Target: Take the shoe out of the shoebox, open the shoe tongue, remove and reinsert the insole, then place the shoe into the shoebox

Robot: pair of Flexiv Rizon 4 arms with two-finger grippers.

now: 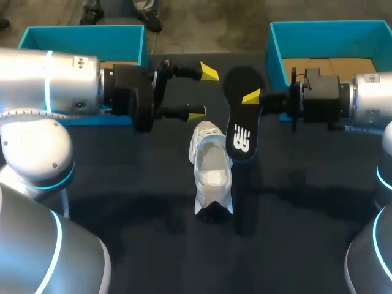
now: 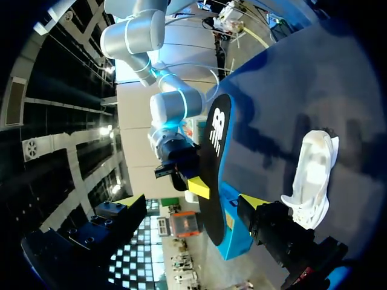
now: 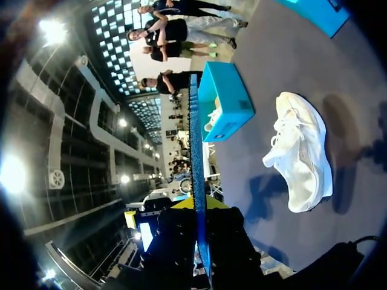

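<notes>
- Dark table (image 1: 141, 233) is carrying a teal cardboard left shoebox (image 1: 82, 38) and matching right shoebox (image 1: 331, 33).
- White mesh sneaker (image 1: 211, 177) is lying mid-table, outside both.
- Black foam insole (image 1: 237, 116) is hanging upright, pinched by right gripper (image 1: 250, 98).
- Left gripper (image 1: 203, 93) is gaping wide.

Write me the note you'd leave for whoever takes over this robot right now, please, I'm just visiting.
Right gripper: shut on the black insole, held above the table.
Left gripper: open, empty, beside the insole.
White shoe: on the table, outside left shoebox and right shoebox.
Done: shoe out, insole removed.
To do: reinsert insole, box the shoe.
</notes>
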